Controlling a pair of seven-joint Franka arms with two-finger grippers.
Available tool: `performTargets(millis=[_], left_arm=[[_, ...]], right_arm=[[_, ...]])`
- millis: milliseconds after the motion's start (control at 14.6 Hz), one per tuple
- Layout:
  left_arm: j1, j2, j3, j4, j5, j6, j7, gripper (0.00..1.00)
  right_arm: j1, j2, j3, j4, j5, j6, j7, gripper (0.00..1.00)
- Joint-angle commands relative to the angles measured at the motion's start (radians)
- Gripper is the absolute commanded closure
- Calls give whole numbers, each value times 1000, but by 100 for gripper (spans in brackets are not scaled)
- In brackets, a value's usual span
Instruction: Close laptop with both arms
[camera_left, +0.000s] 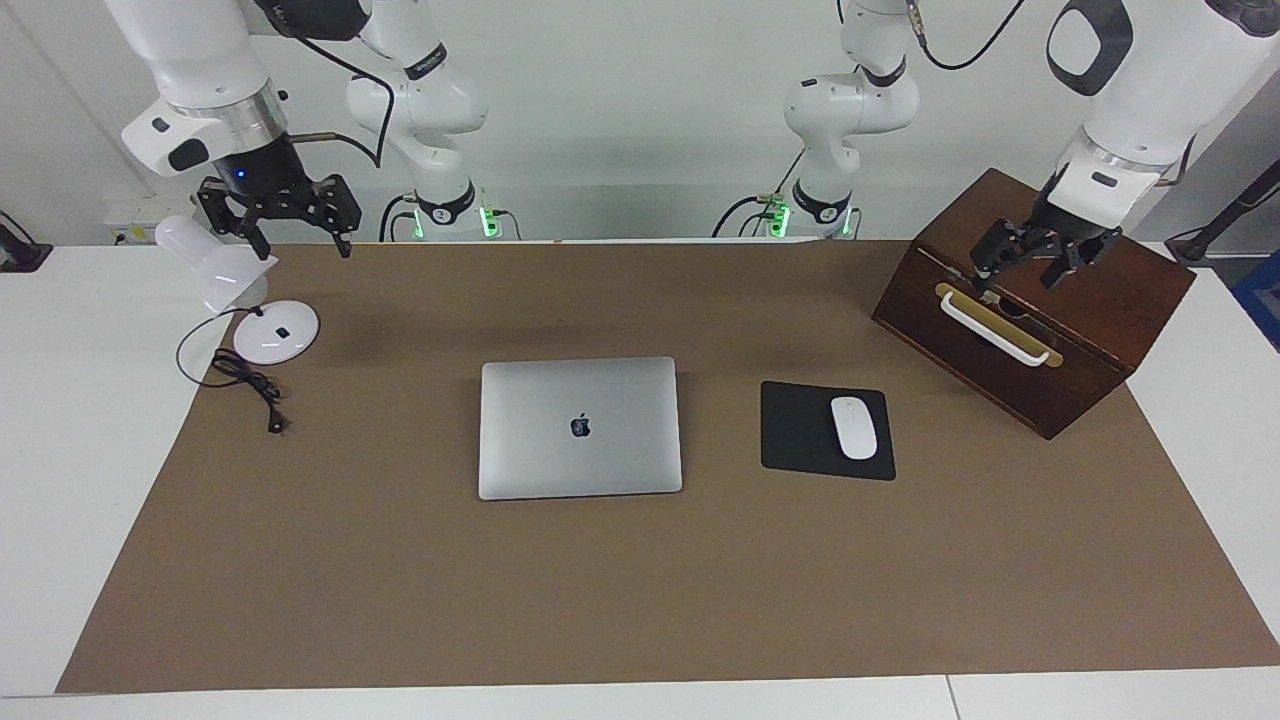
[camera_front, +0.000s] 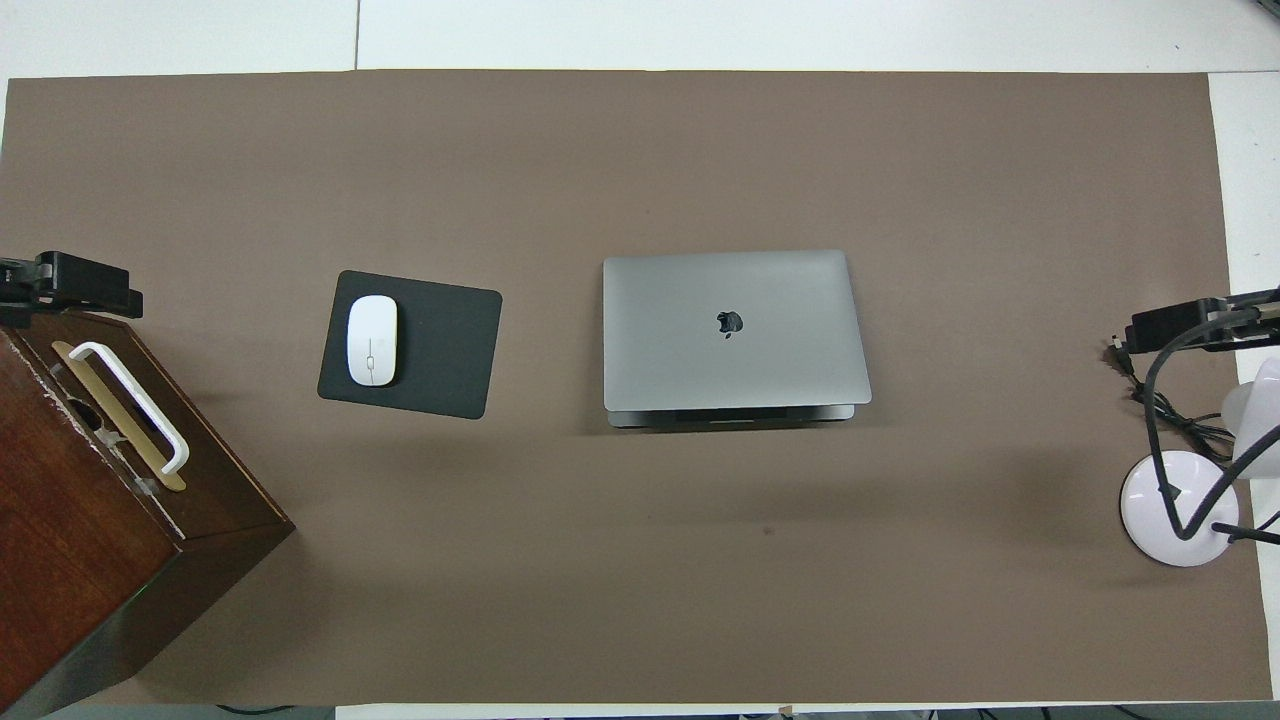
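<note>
Laptop (camera_left: 580, 427) lid seemingly down mid-table, well apart from both open grippers.

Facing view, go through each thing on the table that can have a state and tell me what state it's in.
laptop: lid down, flat on the mat.
box: shut, handle on its front face.
lamp: off as far as shows, cord loose on the mat.
mouse: resting on the mouse pad.
left gripper: open, empty, over the box.
right gripper: open, empty, over the lamp's end of the table.
</note>
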Motion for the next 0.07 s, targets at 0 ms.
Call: performTargets(millis=[0], left_arm=[[6, -4, -1, 11, -6, -17, -8, 0]], right_arm=[[-15, -20, 5, -20, 15, 6, -23, 0]])
